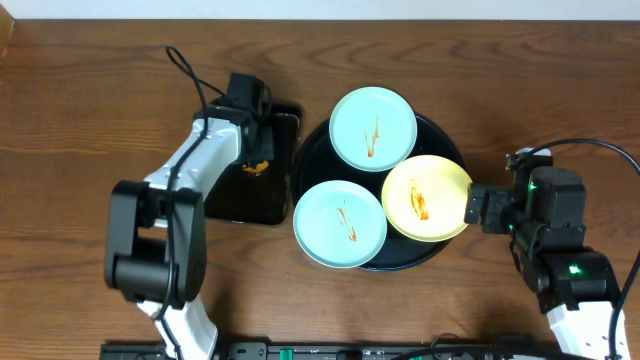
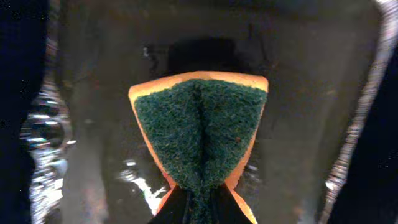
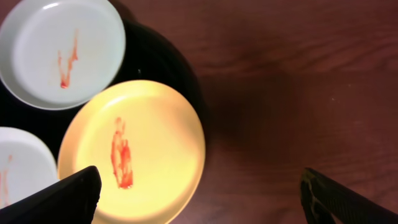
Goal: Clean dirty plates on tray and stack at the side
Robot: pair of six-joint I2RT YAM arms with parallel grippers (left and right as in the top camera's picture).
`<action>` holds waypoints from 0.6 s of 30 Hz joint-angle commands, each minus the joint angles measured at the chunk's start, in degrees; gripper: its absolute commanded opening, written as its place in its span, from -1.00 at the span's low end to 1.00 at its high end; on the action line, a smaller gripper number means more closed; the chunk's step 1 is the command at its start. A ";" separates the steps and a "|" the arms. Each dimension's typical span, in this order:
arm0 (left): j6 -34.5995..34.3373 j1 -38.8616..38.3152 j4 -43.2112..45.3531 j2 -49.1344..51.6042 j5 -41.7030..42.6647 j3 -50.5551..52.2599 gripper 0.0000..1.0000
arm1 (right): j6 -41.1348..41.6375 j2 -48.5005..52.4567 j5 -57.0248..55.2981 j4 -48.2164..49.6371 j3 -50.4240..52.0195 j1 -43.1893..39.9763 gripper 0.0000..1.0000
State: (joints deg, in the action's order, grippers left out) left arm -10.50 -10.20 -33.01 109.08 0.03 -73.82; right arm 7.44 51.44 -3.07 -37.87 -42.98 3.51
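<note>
Left fingers (image 1: pixel 256 158) are pressed together on a sponge (image 2: pixel 199 124) with a dark green scouring face and an orange body. They pinch it at one end, so the green face folds into a crease. The sponge sits low inside a small rectangular glossy black tray (image 1: pixel 235 205), which lies on the brown wooden tabletop (image 1: pixel 90 110) left of centre.

Right fingers (image 1: pixel 470 208) are spread wide and hold nothing. They are over the right rim of a pale yellow round plastic plate (image 1: pixel 427 197). In the right wrist view one finger hangs over the plate's side and the other over bare wood. The one over bare wood is clear of the plate; whether the other touches it cannot be told.

The yellow plate lies on a large round glossy black tray (image 1: pixel 440 135) at the middle of the tabletop, and its right rim reaches out past the tray's rim. A pale mint-blue round plastic plate (image 1: pixel 372 128) lies toward the tabletop's far edge. A second mint-blue plate (image 1: pixel 340 224) lies toward the near edge, overhanging the tray on its left. All three plates lie flat and face up, side by side with rims close together, each with an orange-brown sauce streak near its centre.
</note>
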 commanded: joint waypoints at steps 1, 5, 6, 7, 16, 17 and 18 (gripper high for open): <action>0.31 0.13 -1.29 -4.15 -1.14 0.02 -0.86 | 0.85 1.66 -1.95 -0.46 -1.16 0.22 0.99; 0.33 0.13 -4.35 -4.52 -0.79 0.02 -0.85 | 0.85 5.75 -2.01 -0.46 -1.16 0.22 0.99; 0.33 0.13 -5.03 -4.52 -0.68 0.04 -0.85 | 0.87 6.84 -2.01 -0.39 -1.16 0.22 0.98; 0.33 0.13 -5.62 -4.52 -0.70 0.04 -0.85 | 0.87 8.00 -2.03 -0.28 -1.16 0.22 0.95; 0.31 0.13 -6.88 -4.52 -0.70 0.04 -0.85 | 0.94 21.46 -2.08 3.04 -1.16 0.20 0.69; 0.31 0.13 -6.88 -4.52 -0.70 0.04 -0.85 | 0.94 22.84 -2.05 3.63 -1.16 0.15 0.66; 0.31 0.13 -6.88 -4.52 -0.70 0.04 -0.85 | 0.92 24.15 -2.05 4.33 -1.16 0.07 0.62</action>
State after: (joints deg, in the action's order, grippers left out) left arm -10.50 -10.20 -39.70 104.90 -0.19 -73.82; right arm 7.97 73.25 -4.60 -34.26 -43.05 3.51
